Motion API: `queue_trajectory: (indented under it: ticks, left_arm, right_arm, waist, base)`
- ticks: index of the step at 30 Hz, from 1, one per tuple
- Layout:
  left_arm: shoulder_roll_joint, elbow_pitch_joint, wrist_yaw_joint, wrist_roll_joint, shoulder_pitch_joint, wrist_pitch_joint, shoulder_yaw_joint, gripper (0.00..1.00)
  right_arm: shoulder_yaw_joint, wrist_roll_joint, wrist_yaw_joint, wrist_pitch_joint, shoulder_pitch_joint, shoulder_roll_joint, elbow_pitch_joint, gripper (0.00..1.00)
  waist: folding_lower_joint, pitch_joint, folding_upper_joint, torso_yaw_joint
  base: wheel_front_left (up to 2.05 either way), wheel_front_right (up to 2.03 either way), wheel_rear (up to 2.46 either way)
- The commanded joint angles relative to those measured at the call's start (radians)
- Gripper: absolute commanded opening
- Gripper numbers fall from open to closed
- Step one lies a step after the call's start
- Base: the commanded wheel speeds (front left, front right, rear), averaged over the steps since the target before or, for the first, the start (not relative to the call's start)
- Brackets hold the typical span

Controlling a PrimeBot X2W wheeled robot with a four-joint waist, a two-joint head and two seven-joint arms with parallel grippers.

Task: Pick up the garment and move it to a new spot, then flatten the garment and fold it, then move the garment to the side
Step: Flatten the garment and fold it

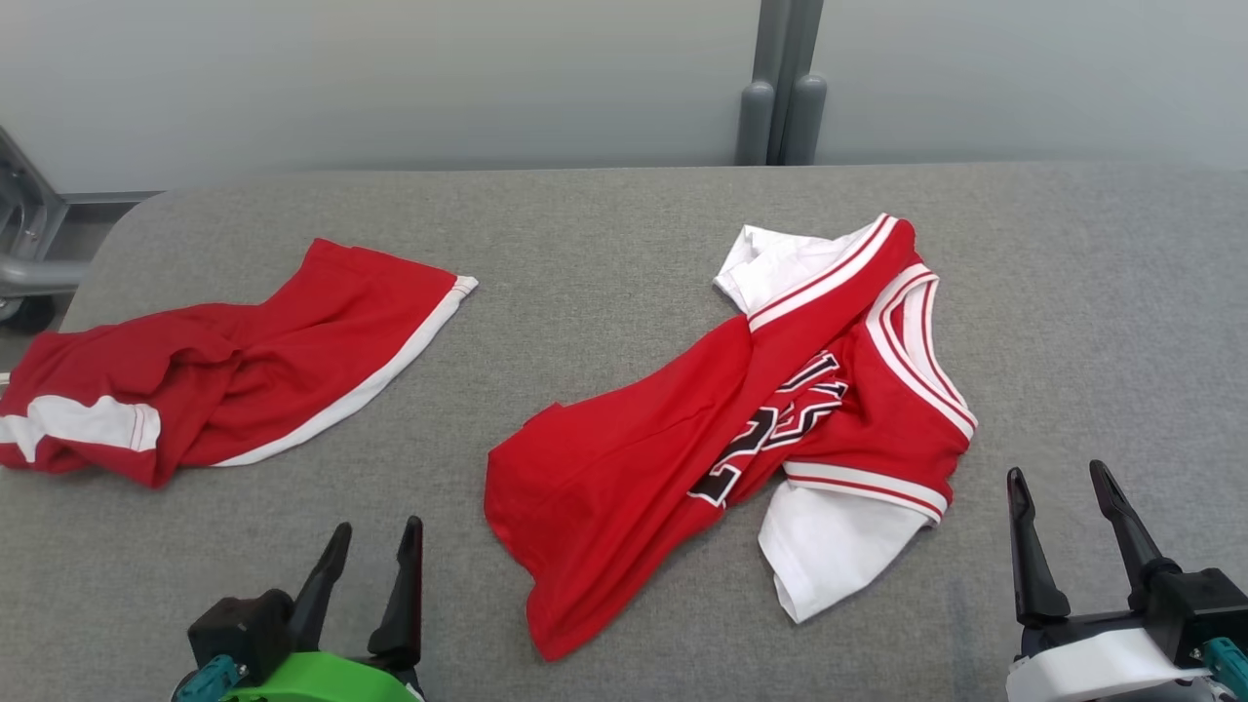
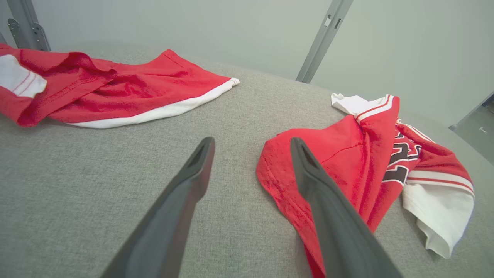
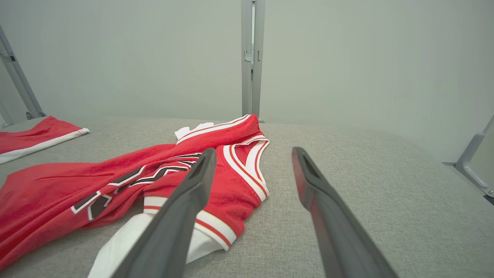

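Note:
A crumpled garment, a red jersey [image 1: 682, 429] with white sleeves, white-striped trim and black lettering, lies in the middle of the grey table [image 1: 604, 244]. My left gripper [image 1: 378, 526] is open near the front edge, left of the jersey's red hem and apart from it, holding nothing. In the left wrist view the jersey [image 2: 347, 162] lies just right of the open left gripper [image 2: 251, 142]. My right gripper [image 1: 1057, 470] is open at the front right, beside the white sleeve. The right wrist view has the jersey [image 3: 58, 185] to the left of its open gripper [image 3: 253, 150].
A second garment, red shorts [image 1: 244, 361] with white trim, lies bunched at the table's left edge, also seen as shorts [image 2: 115, 88] and shorts [image 3: 34, 135] in the wrist views. Grey posts [image 1: 780, 88] stand behind the table against a pale wall.

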Motion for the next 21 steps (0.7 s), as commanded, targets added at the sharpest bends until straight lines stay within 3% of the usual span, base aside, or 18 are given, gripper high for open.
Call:
queue_trajectory:
  ticks: [1,10,16,21]
  left_arm:
    - [-0.002,0.012,-0.008,0.009,0.016,-0.005,0.018,1.0]
    - [-0.015,0.079,-0.081,0.145,0.064,-0.005,0.157,1.0]
    - [-0.035,0.087,-0.104,0.188,0.108,-0.005,0.285,1.0]
    - [-0.048,0.092,-0.161,0.229,0.135,-0.005,0.333,1.0]
  right_arm:
    - [0.0,-0.009,0.0,-0.003,0.003,-0.004,0.005,1.0]
    - [0.006,-0.013,0.0,-0.003,-0.007,-0.017,0.041,1.0]
    - [0.021,-0.002,0.0,-0.003,0.007,-0.015,0.06,1.0]
    - [0.029,0.001,0.0,-0.003,0.02,-0.013,0.071,1.0]
  waist:
    - [0.0,-0.012,-0.0001,0.018]
    - [0.0,-0.039,-0.0001,0.057]
    - [0.0,-0.054,-0.0001,0.059]
    - [0.0,-0.06,-0.0001,0.055]
  base:
    - [0.0,0.0,0.0]
    - [0.0,0.0,0.0]
    - [0.0,0.0,0.0]
    - [0.0,0.0,0.0]
